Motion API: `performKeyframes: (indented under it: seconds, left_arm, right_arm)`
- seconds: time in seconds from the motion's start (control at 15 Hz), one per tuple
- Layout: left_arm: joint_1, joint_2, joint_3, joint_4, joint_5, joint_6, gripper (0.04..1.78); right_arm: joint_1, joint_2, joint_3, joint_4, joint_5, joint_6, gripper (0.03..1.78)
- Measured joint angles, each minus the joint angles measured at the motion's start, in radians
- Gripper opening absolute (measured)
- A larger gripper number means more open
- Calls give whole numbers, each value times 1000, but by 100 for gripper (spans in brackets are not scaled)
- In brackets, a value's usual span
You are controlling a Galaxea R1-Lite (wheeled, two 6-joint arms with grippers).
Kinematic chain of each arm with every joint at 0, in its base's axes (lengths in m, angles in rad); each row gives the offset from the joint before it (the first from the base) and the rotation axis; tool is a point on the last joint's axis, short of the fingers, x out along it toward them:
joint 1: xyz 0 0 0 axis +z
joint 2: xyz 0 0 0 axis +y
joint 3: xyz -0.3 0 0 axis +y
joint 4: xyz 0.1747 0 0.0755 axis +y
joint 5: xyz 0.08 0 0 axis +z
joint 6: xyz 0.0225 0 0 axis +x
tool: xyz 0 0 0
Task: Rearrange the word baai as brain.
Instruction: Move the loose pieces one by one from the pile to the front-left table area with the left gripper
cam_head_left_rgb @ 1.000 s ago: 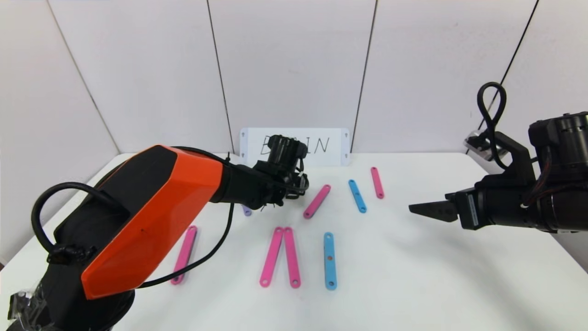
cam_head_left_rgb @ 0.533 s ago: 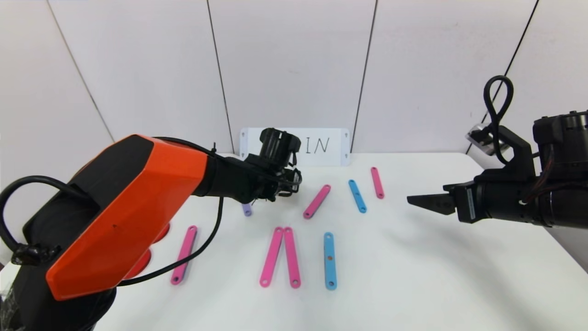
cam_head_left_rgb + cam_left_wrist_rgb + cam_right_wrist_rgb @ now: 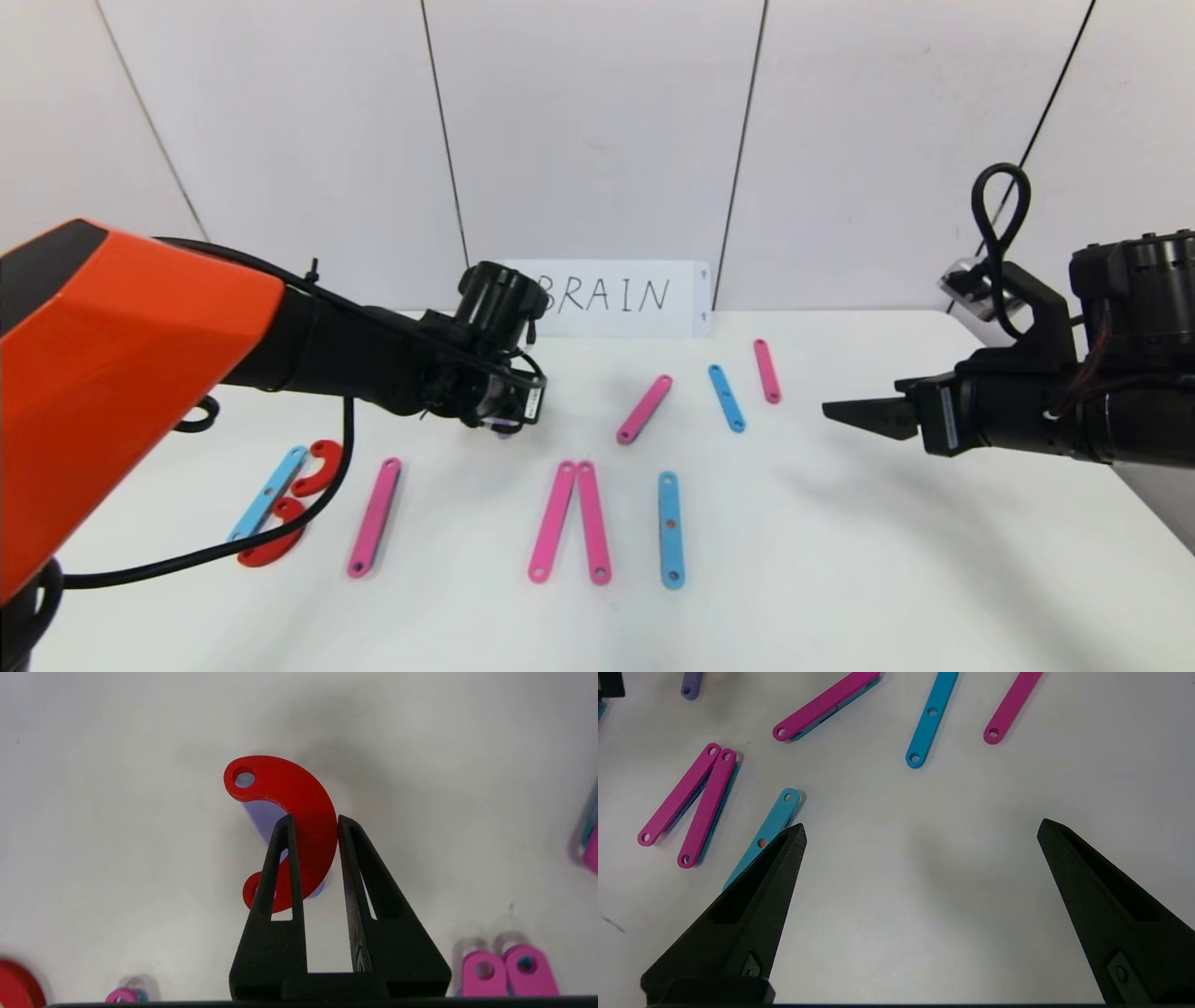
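**Ana:** Carrying a red half-ring right now, the left gripper is clamped on the curved piece edge-on, and it is hanging above the table a little in front of the white card, toward that card's left end.

**Ben:** And the purple strip?

**Ana:** Peeking out just under the left gripper, almost hidden. I'd say the half-ring is heading for the lone pink strip beside the B, to make the bowl of the R, but that is my guess.

**Ben:** How is the word looking, measured off the card?

**Ana:** The B is sitting far to the card's left and nearer the robot: a blue strip with two red half-rings touching its side. A lone pink strip is lying just beside it. Straight in front of the card, two pink strips are meeting at their far tips like an A without its bar, with a blue strip next to them.

**Ben:** And near the card's right end?

**Ana:** A tilted pink strip, a blue one and a short pink one, loose and apart. So B and I look done; R, A and N are all waiting.

**Ben:** The right gripper?

**Ana:** Spread wide, holding nothing, hovering well to the card's right.
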Motion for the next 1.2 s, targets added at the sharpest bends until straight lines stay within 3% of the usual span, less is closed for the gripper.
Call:
performKeyframes:
  seconds: [0.27,0.6,1.2]
  left_arm:
    - [36,-83,169,-9,-6,-27,28]
    - [80,-129,271,-11,-9,-81,28]
    - [86,-151,329,-15,-28,-92,29]
  right_arm:
    - [8,14,0,0,-7,-2,174]
    - [12,26,1,0,-10,-2,174]
    - [12,38,1,0,-13,-2,174]
